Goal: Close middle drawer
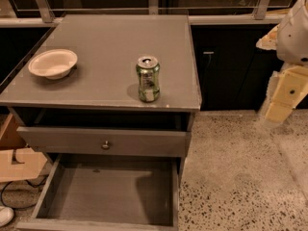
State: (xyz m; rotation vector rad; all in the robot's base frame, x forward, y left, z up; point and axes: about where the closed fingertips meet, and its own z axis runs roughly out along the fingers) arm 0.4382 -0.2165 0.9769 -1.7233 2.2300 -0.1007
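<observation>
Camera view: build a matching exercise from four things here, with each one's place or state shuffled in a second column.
Things:
1. bowl
2. can
3. middle drawer
4. gripper

Places or states:
A. pulled far out
B. left side of the tabletop
C. beyond the tabletop's right edge, over the floor
D. near the tabletop's front edge

Pairs: 1-B; 2-D; 3-A; 4-C
</observation>
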